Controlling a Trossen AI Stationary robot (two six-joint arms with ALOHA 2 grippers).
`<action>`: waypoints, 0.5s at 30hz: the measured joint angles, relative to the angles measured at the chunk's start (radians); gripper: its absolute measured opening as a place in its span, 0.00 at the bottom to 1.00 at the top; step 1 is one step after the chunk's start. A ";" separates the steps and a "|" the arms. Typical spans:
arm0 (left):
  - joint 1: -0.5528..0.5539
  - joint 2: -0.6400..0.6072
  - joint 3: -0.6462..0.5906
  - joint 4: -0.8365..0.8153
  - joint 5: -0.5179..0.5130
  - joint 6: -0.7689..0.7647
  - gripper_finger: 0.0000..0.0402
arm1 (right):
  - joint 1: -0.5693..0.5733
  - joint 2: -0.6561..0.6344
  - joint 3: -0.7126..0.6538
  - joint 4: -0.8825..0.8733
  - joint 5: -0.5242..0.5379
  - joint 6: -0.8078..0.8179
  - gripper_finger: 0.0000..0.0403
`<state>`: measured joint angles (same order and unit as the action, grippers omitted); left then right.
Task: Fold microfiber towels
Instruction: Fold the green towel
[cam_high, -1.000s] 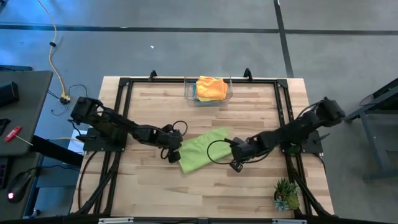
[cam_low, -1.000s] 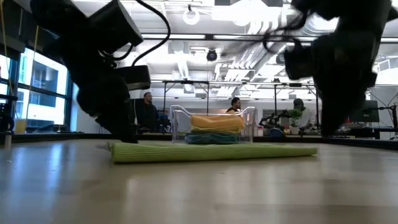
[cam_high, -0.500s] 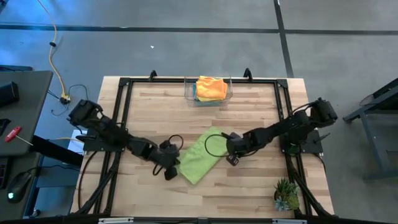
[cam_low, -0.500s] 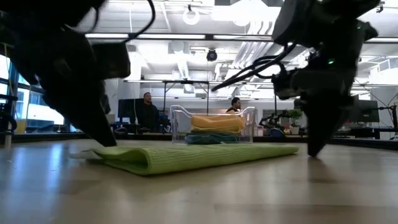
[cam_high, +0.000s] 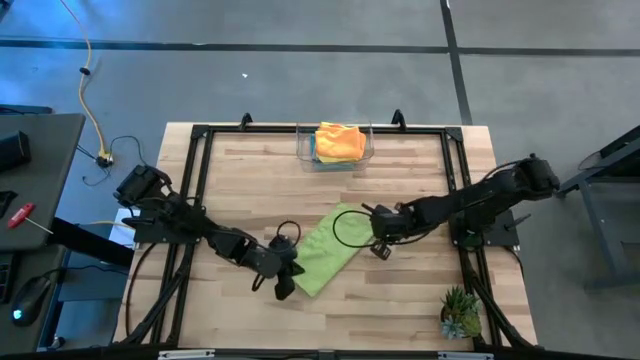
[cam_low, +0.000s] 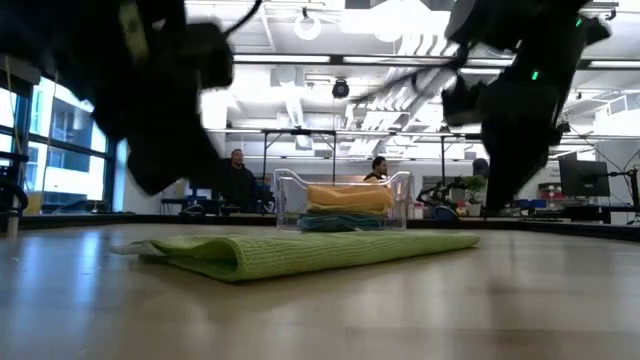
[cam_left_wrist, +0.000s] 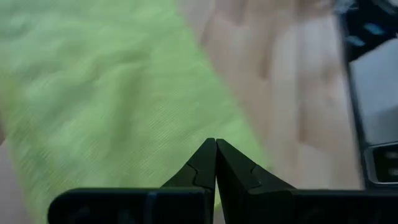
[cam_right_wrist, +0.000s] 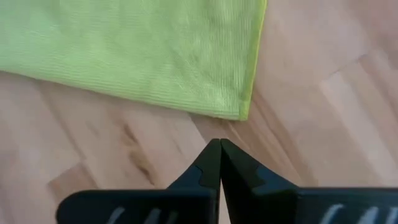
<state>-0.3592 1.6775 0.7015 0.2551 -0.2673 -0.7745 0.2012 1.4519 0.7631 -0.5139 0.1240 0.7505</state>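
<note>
A lime green towel (cam_high: 325, 250) lies folded flat on the wooden table, slanting from far right to near left; it also shows in the low view (cam_low: 300, 250). My left gripper (cam_high: 283, 288) is shut, raised over the towel's near left end (cam_left_wrist: 112, 93). My right gripper (cam_high: 379, 250) is shut, raised above bare wood just off the towel's right corner (cam_right_wrist: 242, 115). An orange towel (cam_high: 340, 140) lies on top of a teal one (cam_low: 345, 223) in the clear bin. The grey towel is not seen.
The clear plastic bin (cam_high: 303, 150) stands at the table's far edge, in the middle. A small green spiky plant (cam_high: 460, 312) stands at the near right corner. A black frame (cam_high: 200, 180) runs around the table. People sit in the room behind (cam_low: 237, 170).
The towel has been turned about on the table: its left end has swung toward the near edge. My left gripper has gone toward the near edge with that end. Both grippers have then risen off the table, and the towel lies still.
</note>
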 joint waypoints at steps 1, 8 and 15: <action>0.000 -0.004 0.018 -0.009 0.005 0.023 0.00 | 0.010 -0.025 0.000 -0.003 0.013 0.000 0.00; -0.006 -0.071 0.143 -0.193 0.021 0.183 0.00 | 0.118 -0.171 0.000 -0.021 0.165 0.055 0.00; -0.010 -0.196 0.177 -0.392 0.023 0.248 0.00 | 0.247 -0.202 0.002 0.029 0.292 0.107 0.00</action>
<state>-0.3692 1.4814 0.8789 -0.1364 -0.2440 -0.5270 0.4481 1.2495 0.7650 -0.4854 0.4155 0.8577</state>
